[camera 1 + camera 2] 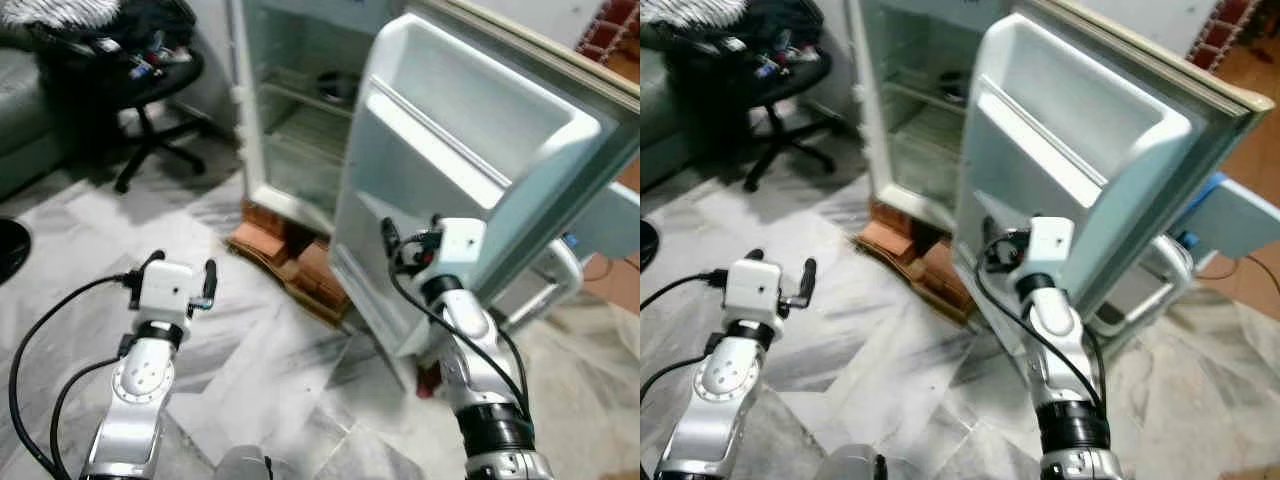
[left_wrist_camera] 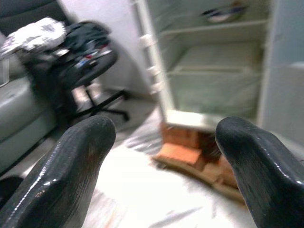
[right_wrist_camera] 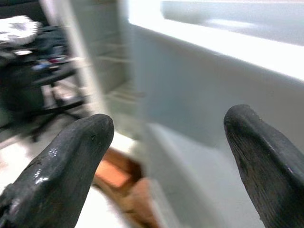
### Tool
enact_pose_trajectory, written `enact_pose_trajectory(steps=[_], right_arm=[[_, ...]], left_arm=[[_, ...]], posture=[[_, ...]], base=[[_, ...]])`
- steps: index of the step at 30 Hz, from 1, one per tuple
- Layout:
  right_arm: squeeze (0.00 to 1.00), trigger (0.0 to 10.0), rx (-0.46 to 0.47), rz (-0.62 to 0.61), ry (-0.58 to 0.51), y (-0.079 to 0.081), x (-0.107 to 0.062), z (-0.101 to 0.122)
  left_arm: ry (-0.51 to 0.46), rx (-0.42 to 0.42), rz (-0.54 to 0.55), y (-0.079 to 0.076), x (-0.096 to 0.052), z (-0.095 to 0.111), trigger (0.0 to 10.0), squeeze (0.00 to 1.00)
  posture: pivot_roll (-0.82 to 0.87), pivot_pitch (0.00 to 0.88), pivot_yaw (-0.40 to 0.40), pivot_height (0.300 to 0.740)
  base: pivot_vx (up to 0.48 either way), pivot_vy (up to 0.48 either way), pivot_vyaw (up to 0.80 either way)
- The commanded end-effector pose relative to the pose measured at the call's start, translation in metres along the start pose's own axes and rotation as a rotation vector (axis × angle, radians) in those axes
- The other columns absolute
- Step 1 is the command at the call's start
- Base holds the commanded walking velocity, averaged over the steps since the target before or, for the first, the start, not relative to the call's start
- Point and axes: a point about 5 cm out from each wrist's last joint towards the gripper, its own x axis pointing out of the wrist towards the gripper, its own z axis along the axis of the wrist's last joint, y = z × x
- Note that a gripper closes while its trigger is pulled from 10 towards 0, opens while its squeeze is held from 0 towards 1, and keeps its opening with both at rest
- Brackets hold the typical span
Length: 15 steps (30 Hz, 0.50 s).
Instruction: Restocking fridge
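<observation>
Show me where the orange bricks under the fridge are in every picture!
Left eye view: bricks sit mid-picture, below the open fridge.
Right eye view: bricks left of centre, beside the door.
Left wrist view: bricks lie between the open left claw fingers.
Right wrist view: bricks, blurred, near the bottom.
Shared landmark: the black office chair.

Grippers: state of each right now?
Left gripper: open, empty, facing the open fridge.
Right gripper: open, empty, close to the fridge door.
</observation>
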Motion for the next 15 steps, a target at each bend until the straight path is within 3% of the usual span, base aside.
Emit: enact_pose_trajectory(steps=[1, 4, 7, 8, 9, 10, 11, 12, 15], right_arm=[[0.0, 10.0, -0.016, -0.055, 0.006, -0.016, -0.006, -0.002], [0.0, 10.0, -0.022, -0.031, 0.022, -0.02, -0.012, -0.006], [0.0, 10.0, 0.019, 0.074, 0.034, -0.017, -0.017, -0.007], [0.0, 10.0, 0.094, 0.196, 0.081, -0.009, -0.022, -0.011], [0.0, 10.0, 0.201, 0.449, 0.159, 0.007, -0.037, -0.015], [0.0, 10.0, 0.201, 0.449, 0.159, 0.007, -0.037, -0.015], [0.0, 10.0, 0.232, 0.555, 0.191, 0.014, -0.045, -0.016], [0.0, 10.0, 0.212, 0.793, 0.305, 0.02, -0.072, -0.023], [0.0, 10.0, 0.174, 0.926, 0.44, 0.013, -0.092, -0.035]], left_arm=[[0.005, -0.015, -0.031, -0.008, 0.0, 0.002, 10.0, 0.0], [0.005, -0.034, -0.044, -0.011, -0.003, 0.001, 10.0, 0.0], [0.009, -0.035, -0.05, -0.013, -0.005, 0.001, 10.0, 0.0], [0.011, -0.039, -0.051, -0.014, -0.006, 0.0, 10.0, 0.0], [0.015, -0.047, -0.054, -0.015, -0.008, -0.001, 10.0, 0.0], [0.015, -0.047, -0.054, -0.015, -0.008, -0.001, 10.0, 0.0], [0.017, -0.05, -0.056, -0.016, -0.009, -0.001, 10.0, 0.0], [0.021, -0.053, -0.061, -0.018, -0.011, -0.002, 10.0, 0.0], [0.022, -0.056, -0.067, -0.019, -0.011, -0.001, 10.0, 0.0]], posture=[[0.12, 0.081, -0.053, 0.74], [0.13, 0.085, -0.056, 0.74], [0.13, 0.089, -0.059, 0.74], [0.13, 0.09, -0.059, 0.74], [0.12, 0.091, -0.06, 0.74], [0.12, 0.091, -0.06, 0.74], [0.12, 0.091, -0.06, 0.74], [0.12, 0.093, -0.063, 0.74], [0.12, 0.093, -0.065, 0.74]], base=[[0.0, 0.0, 0.0], [0.0, 0.0, 0.0], [0.0, 0.0, 0.0], [0.0, 0.0, 0.0], [0.0, 0.0, 0.0], [0.0, 0.0, 0.0], [0.0, 0.0, 0.0], [0.0, 0.0, 0.0], [0.0, 0.0, 0.0]])
